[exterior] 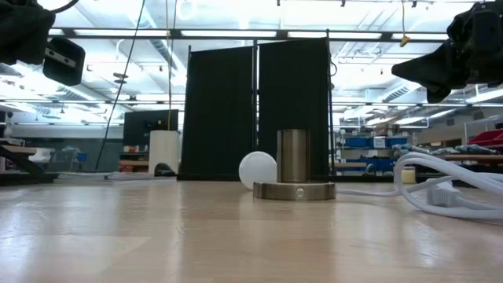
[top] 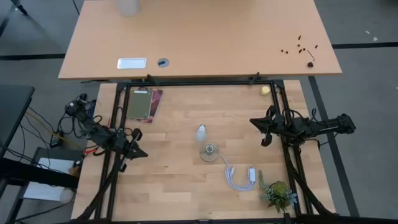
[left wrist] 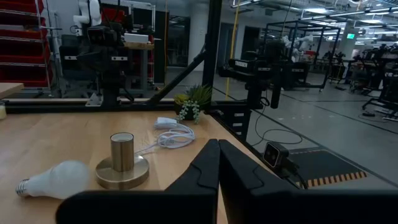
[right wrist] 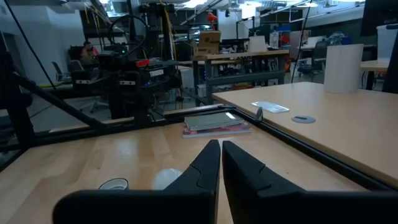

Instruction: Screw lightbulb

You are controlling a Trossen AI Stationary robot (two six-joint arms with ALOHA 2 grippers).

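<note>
Now the bulb [top: 201,132] lies on its side just beside the socket [top: 209,151], roughly midway between both clenched, empty grippers: left [top: 138,151], right [top: 266,132].

Robotics lab or workshop: open industrial hall, strip-lit ceiling [exterior: 259,12], red storage shelving [left wrist: 22,37], blue parts bins [exterior: 363,143], other robot rigs [left wrist: 283,59], cluttered workbenches [right wrist: 249,59].

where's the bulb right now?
In the high view, the bulb lies on its side near the table's middle, just behind the socket, between the two arms and held by neither.
</note>
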